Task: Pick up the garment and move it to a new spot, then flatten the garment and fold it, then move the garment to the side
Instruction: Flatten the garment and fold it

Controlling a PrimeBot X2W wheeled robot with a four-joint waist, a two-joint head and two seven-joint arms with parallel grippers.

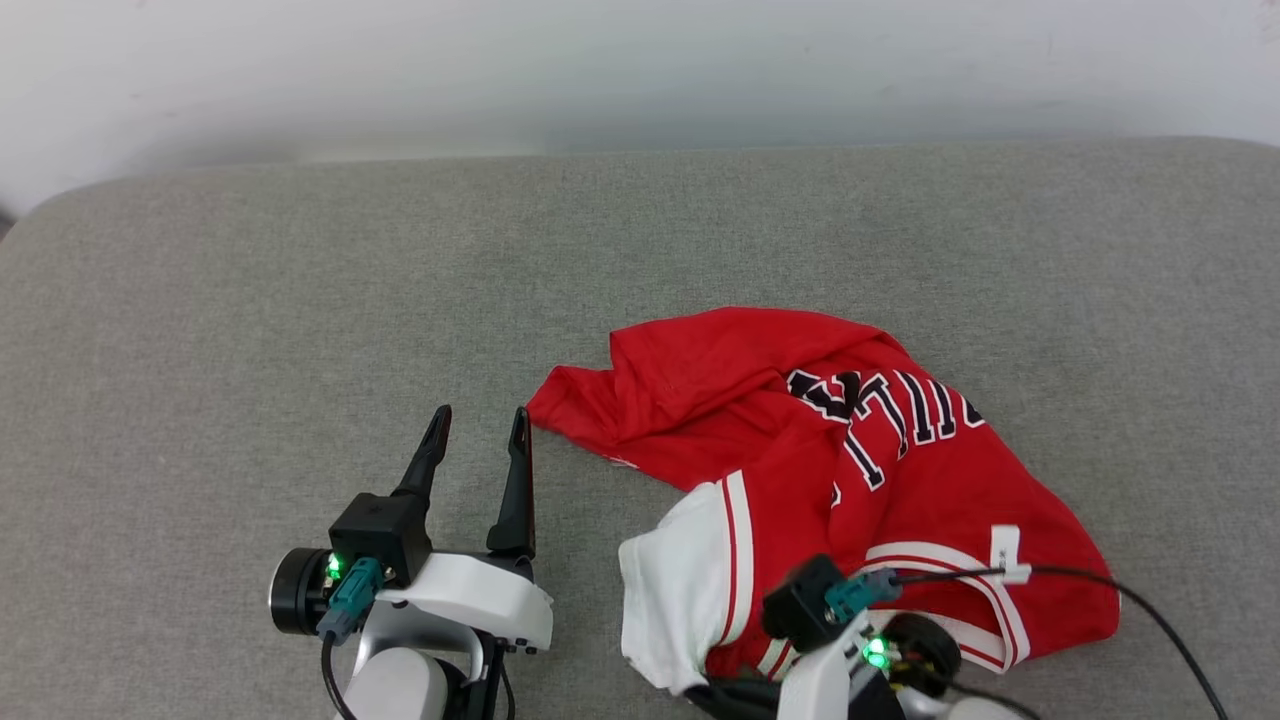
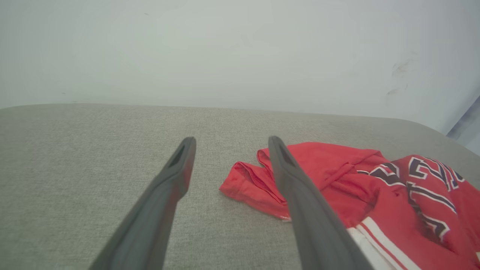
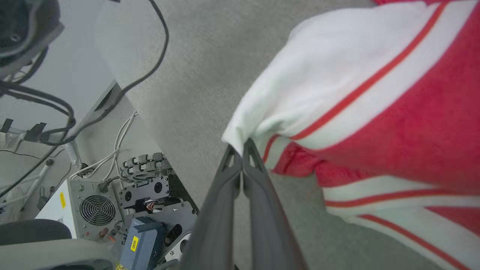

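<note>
The garment [image 1: 800, 440] lies crumpled on the grey fabric-covered counter [image 1: 250, 300], at about 4 o'clock from the middle of the head view. It is red, with one white sleeve [image 1: 670, 590] edged in red stripes at 6 o'clock. A folded red corner points toward 9 o'clock.

Black letters with white outlines run across the garment's upper right part. They read upside down and creases break them, so no word can be read plainly. In the left wrist view the same lettering [image 2: 423, 180] shows at 3 o'clock, too bent to read. In the right wrist view a blue-grey box [image 3: 144, 243] below the counter's edge carries a yellow sticker [image 3: 134, 243] that seems to read "800". A pale unit with a round fan grille [image 3: 97, 210] and bundled cables [image 3: 112, 150] sit beside it.

The right end effector [image 3: 241, 147] has its fingers pressed together, pinching the hem of the white sleeve [image 3: 337, 75] right at the counter's near edge. The left end effector [image 1: 481, 412] is spread wide at 7 o'clock and holds nothing. Its right finger is just beside the garment's [image 2: 337, 180] red corner.

Bare grey fabric runs from 8 o'clock round to 1 o'clock, up to the far edge under the pale wall [image 1: 640, 70]. A narrower strip lies at 3 o'clock.
</note>
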